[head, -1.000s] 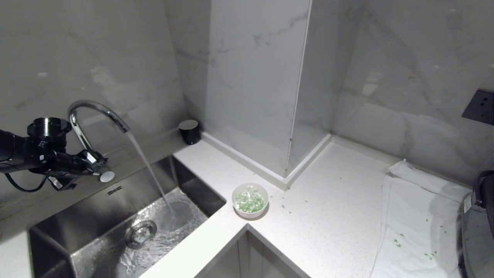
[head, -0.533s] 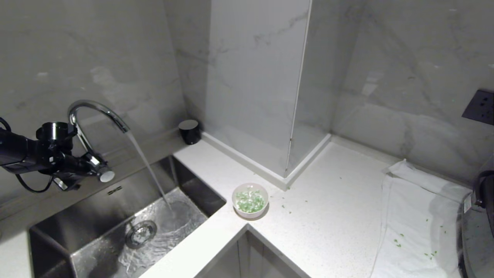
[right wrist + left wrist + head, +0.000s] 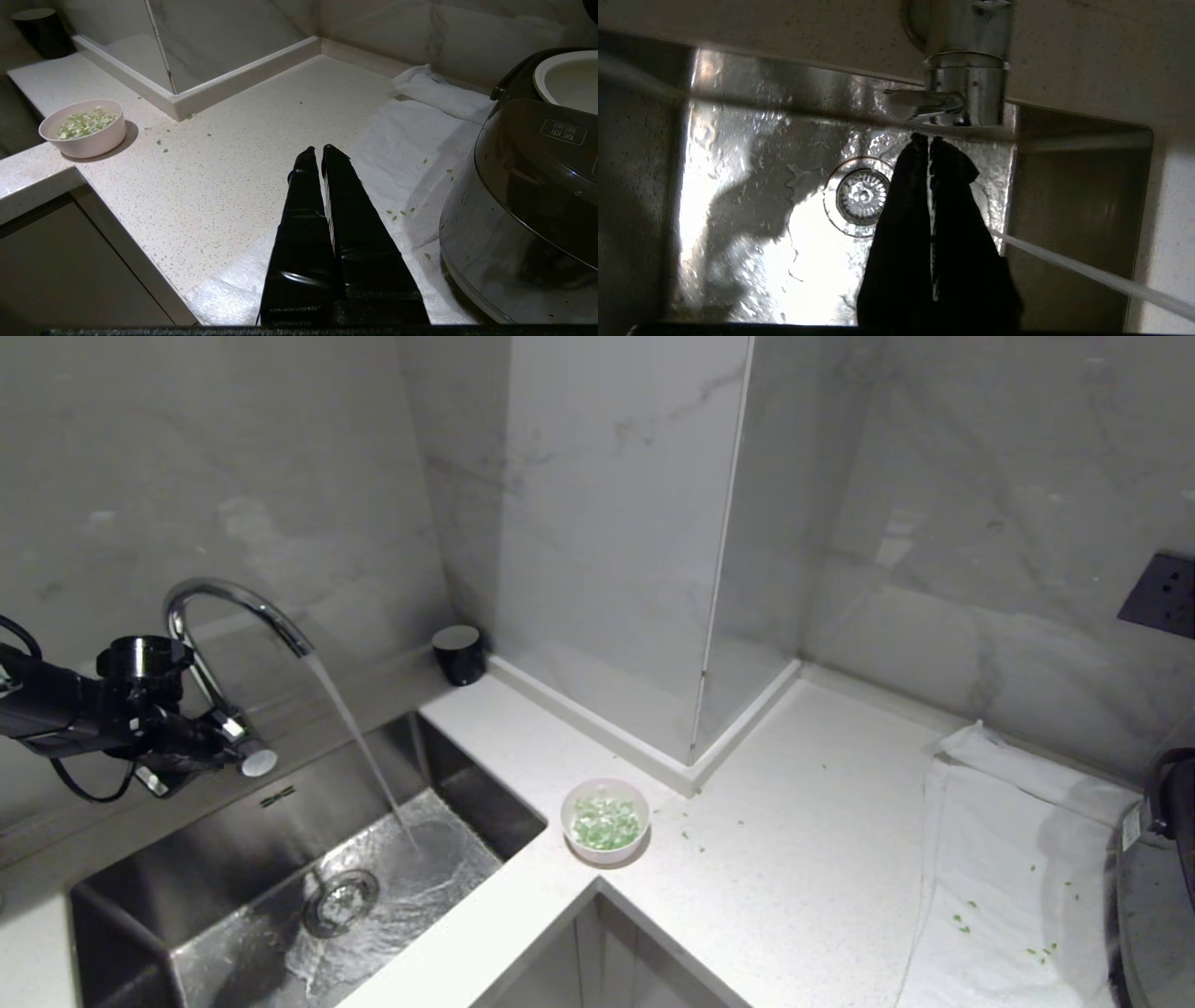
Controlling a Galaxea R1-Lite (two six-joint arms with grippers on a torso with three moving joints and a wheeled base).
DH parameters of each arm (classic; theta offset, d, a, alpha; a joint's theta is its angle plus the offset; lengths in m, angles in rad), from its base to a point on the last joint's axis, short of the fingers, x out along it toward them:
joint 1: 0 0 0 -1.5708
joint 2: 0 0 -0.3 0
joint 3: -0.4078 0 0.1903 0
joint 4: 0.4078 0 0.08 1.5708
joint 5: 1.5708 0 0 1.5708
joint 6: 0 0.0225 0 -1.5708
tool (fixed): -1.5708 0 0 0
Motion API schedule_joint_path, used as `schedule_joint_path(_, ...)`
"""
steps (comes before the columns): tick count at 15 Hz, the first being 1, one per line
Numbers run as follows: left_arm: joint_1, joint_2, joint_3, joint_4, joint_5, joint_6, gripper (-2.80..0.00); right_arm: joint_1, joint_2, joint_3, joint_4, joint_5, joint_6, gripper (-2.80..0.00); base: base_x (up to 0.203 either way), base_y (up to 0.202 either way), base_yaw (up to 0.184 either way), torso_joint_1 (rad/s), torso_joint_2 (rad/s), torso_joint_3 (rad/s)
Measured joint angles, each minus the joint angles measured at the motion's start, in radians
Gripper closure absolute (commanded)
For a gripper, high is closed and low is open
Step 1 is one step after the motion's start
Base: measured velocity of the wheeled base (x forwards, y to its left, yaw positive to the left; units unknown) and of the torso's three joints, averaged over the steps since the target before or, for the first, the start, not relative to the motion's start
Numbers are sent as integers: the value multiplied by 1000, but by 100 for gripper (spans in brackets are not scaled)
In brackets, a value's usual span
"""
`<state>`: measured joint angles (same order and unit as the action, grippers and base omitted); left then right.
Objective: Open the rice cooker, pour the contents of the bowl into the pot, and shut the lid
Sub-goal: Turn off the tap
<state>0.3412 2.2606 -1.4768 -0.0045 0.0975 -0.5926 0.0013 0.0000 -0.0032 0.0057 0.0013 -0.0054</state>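
The small pink bowl (image 3: 606,821) (image 3: 84,127) stands on the counter's inner corner beside the sink, with its contents, chopped green bits (image 3: 605,824) (image 3: 85,123), inside. The dark rice cooker (image 3: 1155,905) (image 3: 528,205) sits at the far right on a white towel. Its pot's pale lining (image 3: 567,79) shows at the top; the lid is out of view. My left gripper (image 3: 201,747) (image 3: 928,139) is shut and empty, its tips just under the faucet lever (image 3: 920,102). My right gripper (image 3: 316,149) hangs shut and empty over the counter, left of the cooker.
The chrome faucet (image 3: 233,607) is running a stream of water (image 3: 364,747) into the steel sink (image 3: 280,915). A black cup (image 3: 458,654) stands in the back corner. Green bits lie scattered on the counter and the white towel (image 3: 999,877). A wall socket (image 3: 1158,593) is at right.
My left arm has shifted a little to the right, closer to the faucet. The bowl, the cooker and the running water look the same.
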Motion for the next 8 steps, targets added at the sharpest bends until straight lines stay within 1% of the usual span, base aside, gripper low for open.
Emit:
schedule_joint_path(3,8,9,0,-46,15,4,0,0,0,0,0,0,-1,0,0,0,0,0,0,0)
schedule_joint_path(8,15,29,-27,-55,29,1,0,0,0,0,0,0,0,0,0,0,0,0,0,0)
